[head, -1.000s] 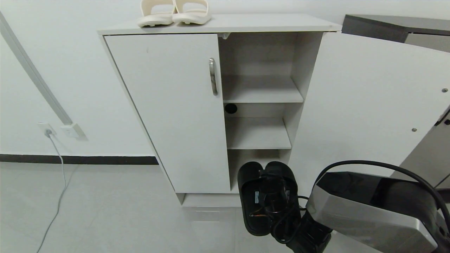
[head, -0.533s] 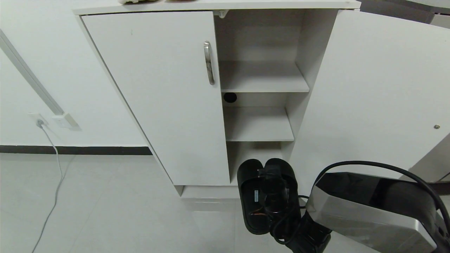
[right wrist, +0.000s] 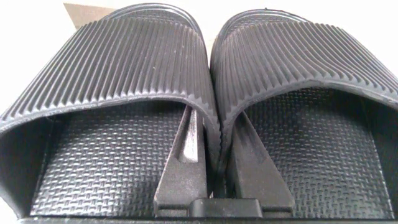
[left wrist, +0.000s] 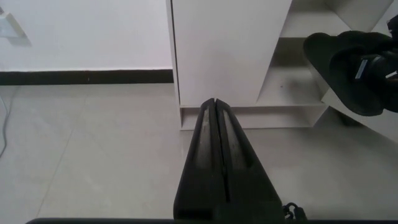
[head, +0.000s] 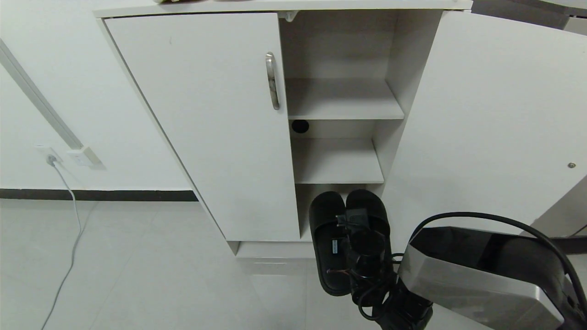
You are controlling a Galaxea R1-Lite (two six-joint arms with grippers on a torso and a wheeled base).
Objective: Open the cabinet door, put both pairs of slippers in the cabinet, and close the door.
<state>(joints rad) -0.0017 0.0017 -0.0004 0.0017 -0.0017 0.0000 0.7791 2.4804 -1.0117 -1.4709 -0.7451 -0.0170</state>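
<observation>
A pair of black slippers (head: 341, 238) hangs side by side just above the floor, toes at the mouth of the bottom compartment (head: 321, 199) of the white cabinet (head: 206, 114). My right gripper (head: 357, 220) is shut on them. In the right wrist view one finger sits inside each slipper (right wrist: 137, 81), and the gripper (right wrist: 216, 168) pinches the two inner walls together. The cabinet's right door (head: 481, 114) stands wide open; the left door is closed. My left gripper (left wrist: 214, 106) is shut on nothing, low over the floor in front of the closed door, with the black slippers (left wrist: 354, 62) off to its side.
Two bare shelves (head: 337, 160) sit above the bottom compartment. A wall socket (head: 50, 159) with a grey cable (head: 69, 247) trailing over the floor is at the left. Grey furniture (head: 518, 7) stands behind the open door. Tiled floor (head: 137, 275) spreads to the left.
The head camera shifted closer and lower, so most of the cabinet top left the picture. My right gripper has lifted the black slippers a little.
</observation>
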